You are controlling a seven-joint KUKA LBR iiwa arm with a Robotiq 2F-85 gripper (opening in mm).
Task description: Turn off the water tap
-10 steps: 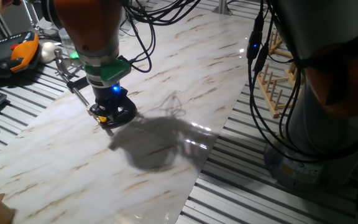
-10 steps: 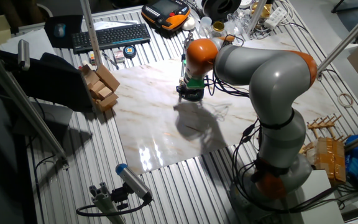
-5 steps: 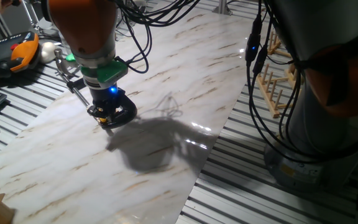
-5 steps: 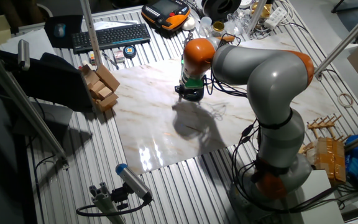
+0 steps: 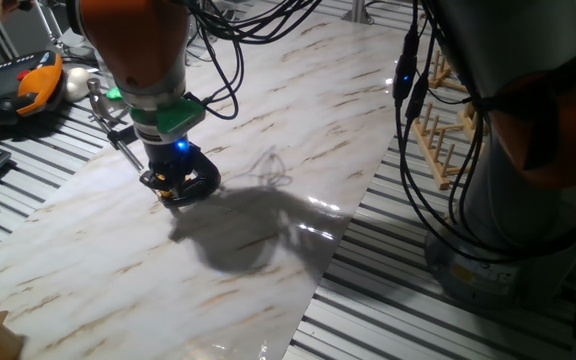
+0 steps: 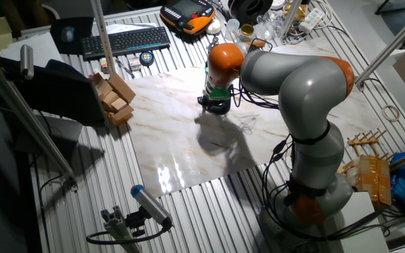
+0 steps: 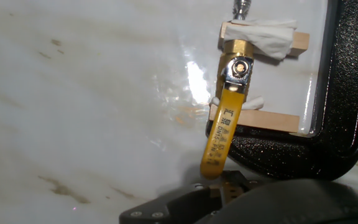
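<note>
We see the tap, brass with a yellow lever, held in a black clamp on the marble tabletop. Our claw sits low over it; we cannot tell its opening.

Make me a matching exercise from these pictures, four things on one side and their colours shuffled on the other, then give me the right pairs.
Things:
1. valve lever
2. C-clamp
3. keyboard
4. wooden blocks

Colours:
A. black with a glittery grain
B. plain tan
C. yellow with dark lettering
D. black with rows of keys

Pairs: 1-C, 2-A, 3-D, 4-B
</note>
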